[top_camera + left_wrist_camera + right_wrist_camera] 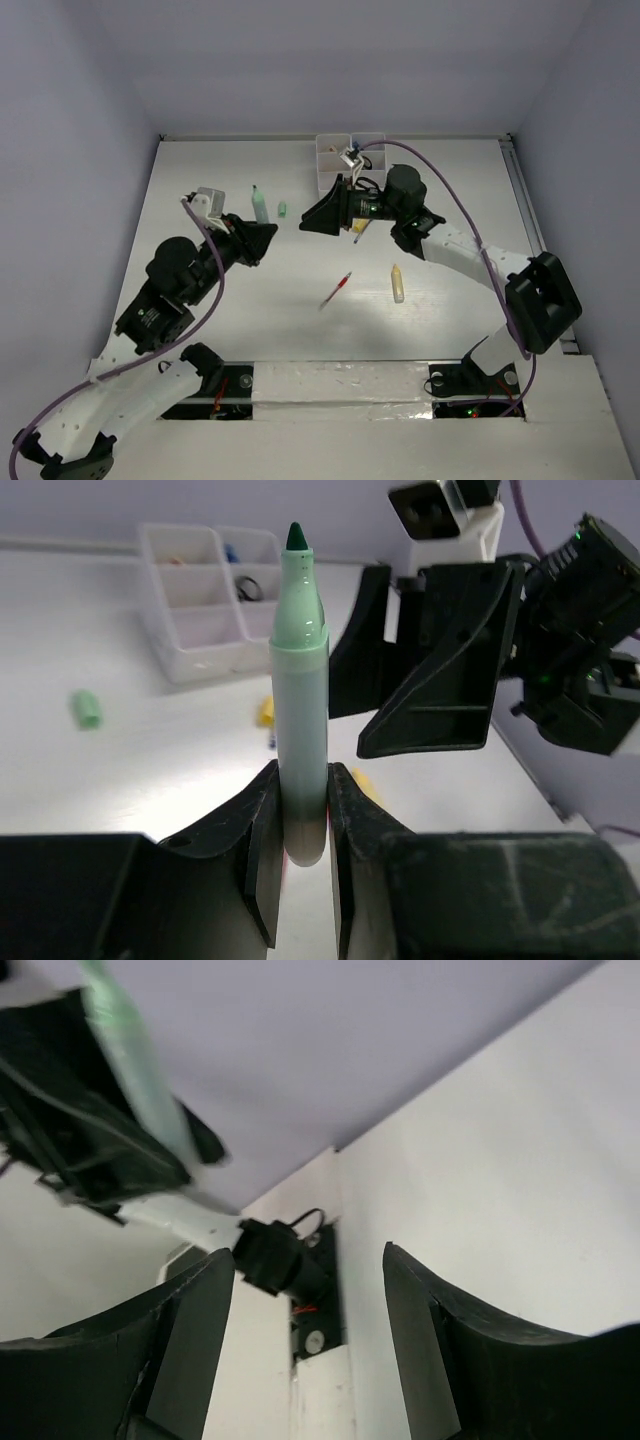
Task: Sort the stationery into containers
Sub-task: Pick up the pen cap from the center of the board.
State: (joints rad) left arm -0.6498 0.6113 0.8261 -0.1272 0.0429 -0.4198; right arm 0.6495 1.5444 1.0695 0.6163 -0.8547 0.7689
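My left gripper [268, 230] [302, 772] is shut on the lower end of an uncapped pale-green marker [259, 205] [300, 670], held upright above the table. Its green cap [283, 209] [88, 709] lies on the table. My right gripper [312, 218] [310, 1300] is open and empty, facing the left gripper close by, in front of the white compartment tray [327, 187] [205, 665]. A red pen [338, 290] and a cream marker [397, 283] lie mid-table. A yellow item [358, 233] [266, 712] lies under the right arm.
The tray holds small items, including a black ring-shaped piece [247, 587] and something blue [230, 552]. The right arm's purple cable [450, 200] arcs over the tray. White walls close the table at back and sides.
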